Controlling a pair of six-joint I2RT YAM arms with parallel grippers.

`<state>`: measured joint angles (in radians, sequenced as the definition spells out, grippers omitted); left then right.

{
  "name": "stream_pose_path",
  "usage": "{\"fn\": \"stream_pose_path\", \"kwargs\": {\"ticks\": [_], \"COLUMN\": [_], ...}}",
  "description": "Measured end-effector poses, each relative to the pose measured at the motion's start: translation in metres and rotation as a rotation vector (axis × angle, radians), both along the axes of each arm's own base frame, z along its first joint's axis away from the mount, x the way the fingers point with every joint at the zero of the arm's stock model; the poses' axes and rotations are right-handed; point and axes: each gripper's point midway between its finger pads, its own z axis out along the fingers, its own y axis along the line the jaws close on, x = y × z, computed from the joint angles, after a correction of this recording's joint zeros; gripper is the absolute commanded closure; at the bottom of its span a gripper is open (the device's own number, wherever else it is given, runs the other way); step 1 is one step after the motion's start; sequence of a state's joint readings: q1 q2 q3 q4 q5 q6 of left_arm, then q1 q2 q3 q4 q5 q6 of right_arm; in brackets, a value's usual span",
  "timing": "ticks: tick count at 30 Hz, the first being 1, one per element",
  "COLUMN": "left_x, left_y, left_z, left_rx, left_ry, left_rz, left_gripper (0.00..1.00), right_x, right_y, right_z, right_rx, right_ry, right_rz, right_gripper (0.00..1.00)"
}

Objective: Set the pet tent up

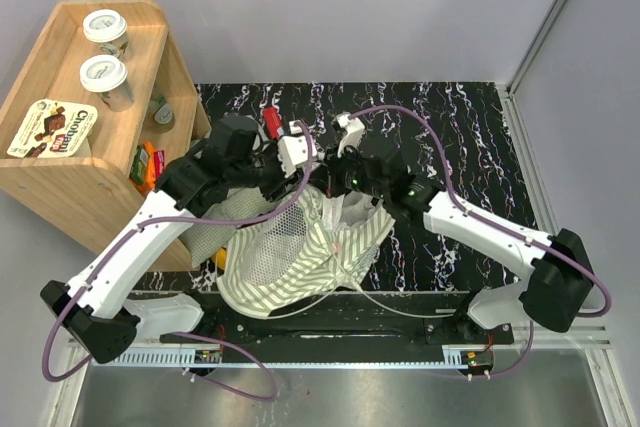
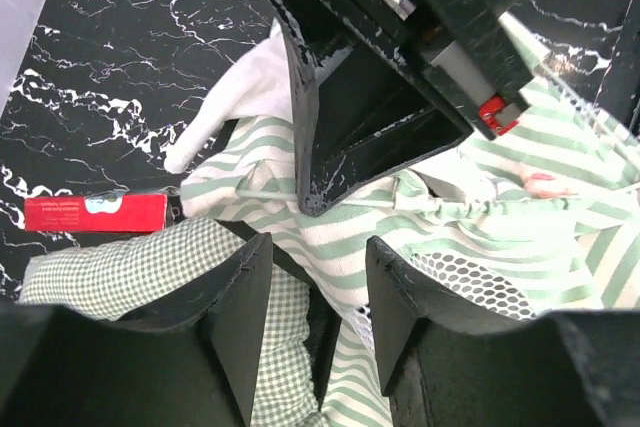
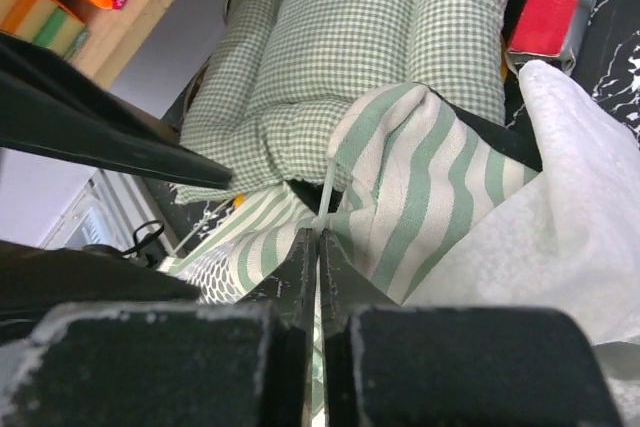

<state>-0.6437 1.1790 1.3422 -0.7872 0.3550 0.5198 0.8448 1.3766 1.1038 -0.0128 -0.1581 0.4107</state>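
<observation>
Right gripper [image 3: 319, 239] pinched shut on a thin pole [image 3: 326, 187] of the crumpled pet tent [image 1: 300, 247] at the near edge of the table [image 1: 470, 127], left gripper [image 2: 320, 247] hung open above it, and the springy pole risked slipping free.

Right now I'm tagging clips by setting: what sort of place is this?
Probably a robotics lab cell, not a home: plain grey panel walls in metal framing enclose a black marble-patterned table, with a light wooden shelf of packaged snacks.
</observation>
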Motion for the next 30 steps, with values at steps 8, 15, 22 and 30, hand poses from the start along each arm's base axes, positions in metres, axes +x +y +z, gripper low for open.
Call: {"fn": "stream_pose_path", "kwargs": {"ticks": [8, 15, 22, 30], "left_x": [0.017, 0.049, 0.031, 0.026], "left_y": [0.013, 0.027, 0.019, 0.016], "left_z": [0.016, -0.005, -0.052, -0.055], "left_rx": [-0.145, -0.255, -0.232, -0.244], "left_ry": [0.099, 0.218, 0.388, 0.396], "left_rz": [0.196, 0.391, 0.366, 0.331], "left_gripper": [0.40, 0.39, 0.37, 0.37], "right_x": [0.006, 0.004, -0.004, -0.009], "right_y": [-0.002, -0.001, -0.007, -0.018], "right_z": [-0.022, -0.021, -0.035, -0.001], "right_rx": [-0.012, -0.015, -0.080, -0.128], "right_ry": [-0.005, -0.014, 0.019, -0.030], "right_rz": [-0.004, 0.014, 0.045, 0.066], "right_gripper": [1.00, 0.87, 0.64, 0.45]}}
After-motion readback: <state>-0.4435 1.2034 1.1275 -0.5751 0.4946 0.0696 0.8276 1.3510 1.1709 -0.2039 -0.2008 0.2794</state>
